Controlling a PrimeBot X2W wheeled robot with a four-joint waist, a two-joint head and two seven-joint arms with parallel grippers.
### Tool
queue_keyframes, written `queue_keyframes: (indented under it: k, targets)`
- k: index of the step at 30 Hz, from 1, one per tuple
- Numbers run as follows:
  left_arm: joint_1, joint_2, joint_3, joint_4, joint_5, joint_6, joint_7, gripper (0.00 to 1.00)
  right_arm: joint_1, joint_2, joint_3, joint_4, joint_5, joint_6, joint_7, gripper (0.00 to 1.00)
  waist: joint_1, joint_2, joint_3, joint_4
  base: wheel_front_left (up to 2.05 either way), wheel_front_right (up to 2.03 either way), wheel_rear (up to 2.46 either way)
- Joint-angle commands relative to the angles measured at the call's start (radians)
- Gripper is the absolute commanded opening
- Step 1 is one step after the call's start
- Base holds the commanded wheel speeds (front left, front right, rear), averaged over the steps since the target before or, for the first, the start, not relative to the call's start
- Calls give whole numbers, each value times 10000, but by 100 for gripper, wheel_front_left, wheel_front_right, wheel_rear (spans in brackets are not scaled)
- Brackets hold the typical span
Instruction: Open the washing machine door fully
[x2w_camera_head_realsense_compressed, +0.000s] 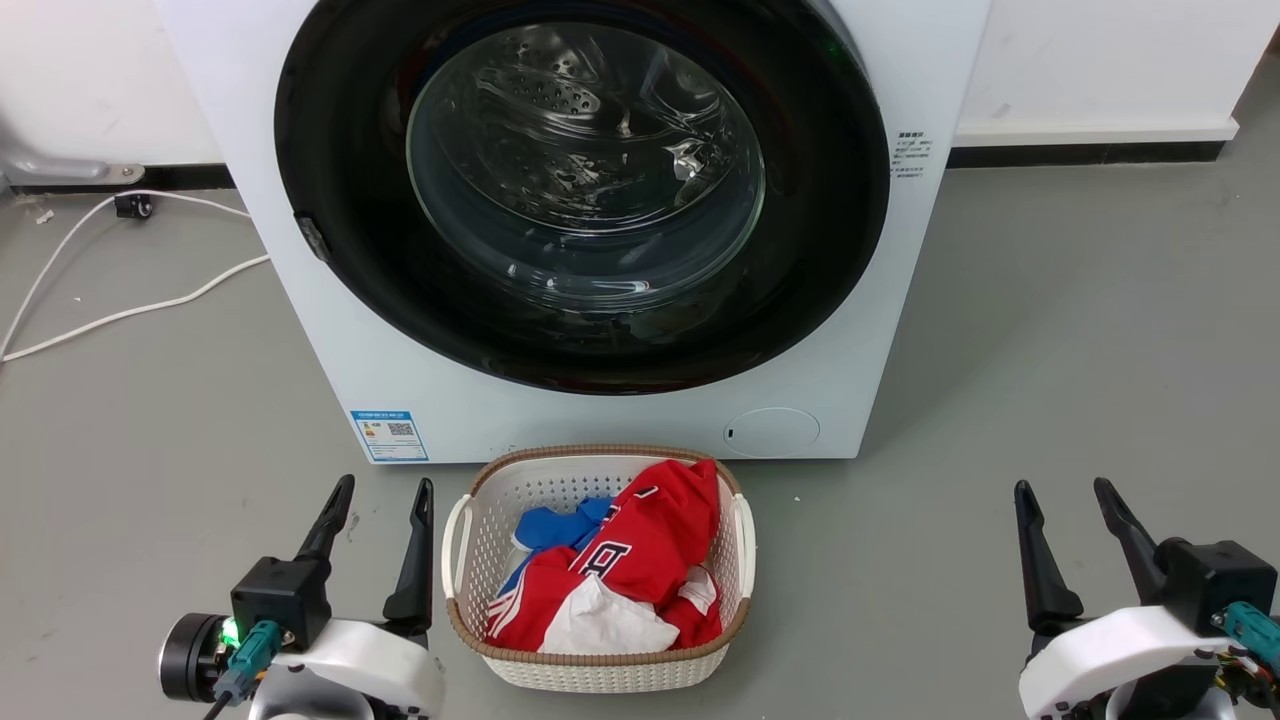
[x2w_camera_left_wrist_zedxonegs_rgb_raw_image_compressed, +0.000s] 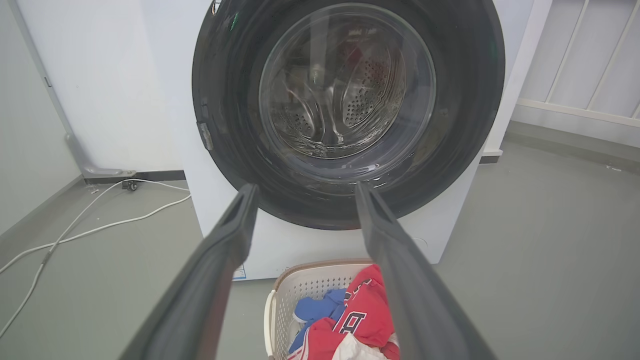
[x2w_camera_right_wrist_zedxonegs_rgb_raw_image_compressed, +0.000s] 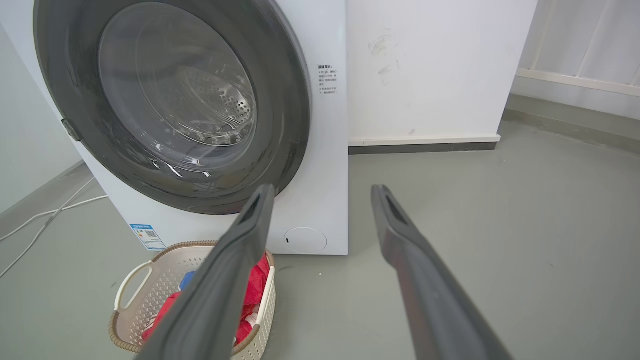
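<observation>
Door (x2w_camera_head_realsense_compressed: 585, 190) ahead, tab (x2w_camera_head_realsense_compressed: 310, 238) on its left edge: left end effector (x2w_camera_head_realsense_compressed: 385, 485) nearer than right end effector (x2w_camera_head_realsense_compressed: 1062, 487); both released.

Before you: a cream laundry basket (x2w_camera_head_realsense_compressed: 600, 675) holding a red garment (x2w_camera_head_realsense_compressed: 655, 530), a blue garment (x2w_camera_head_realsense_compressed: 548, 527) and a white cloth (x2w_camera_head_realsense_compressed: 610, 620). To your left, a white cable (x2w_camera_head_realsense_compressed: 200, 293) lies on the grey floor (x2w_camera_head_realsense_compressed: 1050, 350).

- A laundry corner in a bare, unfurnished room, like a utility space.
- Upper centre: white washing machine (x2w_camera_head_realsense_compressed: 370, 370) with a round black door (x2w_camera_head_realsense_compressed: 585, 190) and an energy sticker (x2w_camera_head_realsense_compressed: 390, 435).
- Bottom centre: basket (x2w_camera_head_realsense_compressed: 600, 452) of red, blue and white clothes (x2w_camera_head_realsense_compressed: 650, 540).
- Plain grey floor (x2w_camera_head_realsense_compressed: 1050, 350), blank white wall (x2w_camera_head_realsense_compressed: 1100, 60), loose white cable (x2w_camera_head_realsense_compressed: 120, 315) at left.
</observation>
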Motion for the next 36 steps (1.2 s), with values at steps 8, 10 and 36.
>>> queue_keyframes:
  k: [8, 10, 36]
  targets:
    - [-35, 77, -57, 114, 474, -17, -231, 100, 23, 27, -35, -1, -491, 21, -216, 100, 0, 0, 13, -37, 0, 0, 0]
    - [-41, 81, -61, 137, 533, -17, -257, 100, 21, 29, -45, 22, -518, 22, -268, 100, 0, 0, 13, -47, 0, 0, 0]
    - [62, 102, -51, 265, 384, 88, -265, 100, -260, 37, 46, 472, 71, 13, -595, 0, 0, 0, 32, -143, 0, 0, 0]
